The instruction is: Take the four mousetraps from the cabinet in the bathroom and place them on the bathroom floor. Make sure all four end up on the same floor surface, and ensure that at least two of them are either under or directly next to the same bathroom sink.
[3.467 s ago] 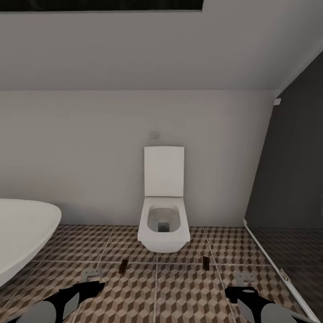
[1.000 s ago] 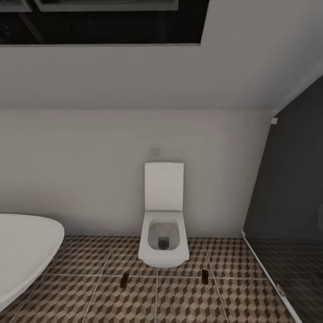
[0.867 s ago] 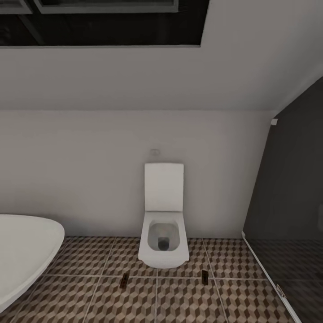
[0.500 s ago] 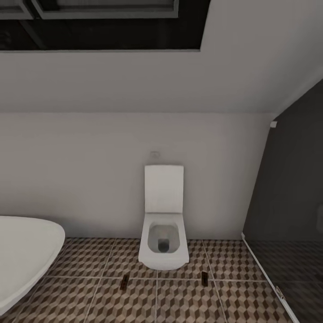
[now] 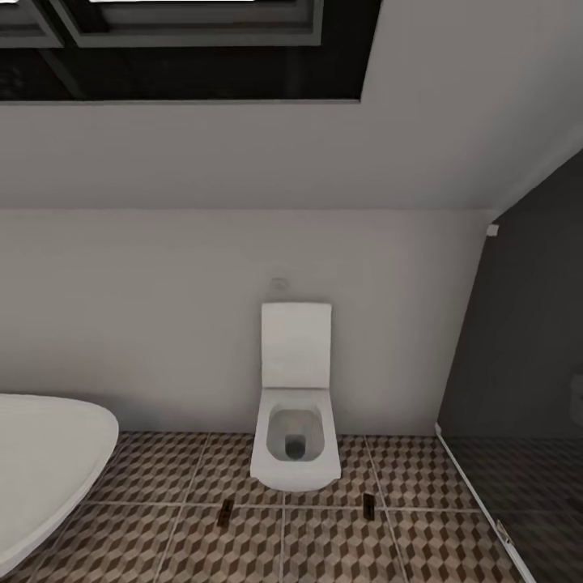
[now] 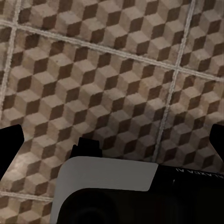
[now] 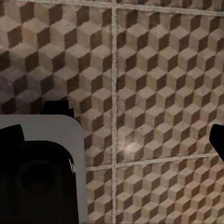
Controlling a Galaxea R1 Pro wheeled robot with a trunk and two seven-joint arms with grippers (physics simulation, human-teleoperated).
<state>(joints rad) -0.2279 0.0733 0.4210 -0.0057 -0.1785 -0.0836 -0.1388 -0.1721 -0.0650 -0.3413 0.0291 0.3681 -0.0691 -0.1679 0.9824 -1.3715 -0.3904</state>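
The head view looks at a white toilet [image 5: 295, 405] with its lid up against a pale back wall, standing on the bathroom floor [image 5: 162, 534] of brown, beige and white cube-pattern tiles. Two small dark flat objects that may be mousetraps lie on the floor in front of the toilet, one near its left side [image 5: 226, 512] and one near its right side [image 5: 369, 504], well apart; they are too small to tell for certain. A white sink [image 5: 40, 470] curves in at the near left, and a dark glass shower wall [image 5: 526, 364] stands at the right. The left gripper [image 6: 112, 140] hangs over bare tiles, its fingertips wide apart with nothing between them. The right gripper [image 7: 112, 133] is likewise spread wide and empty above the tiles.
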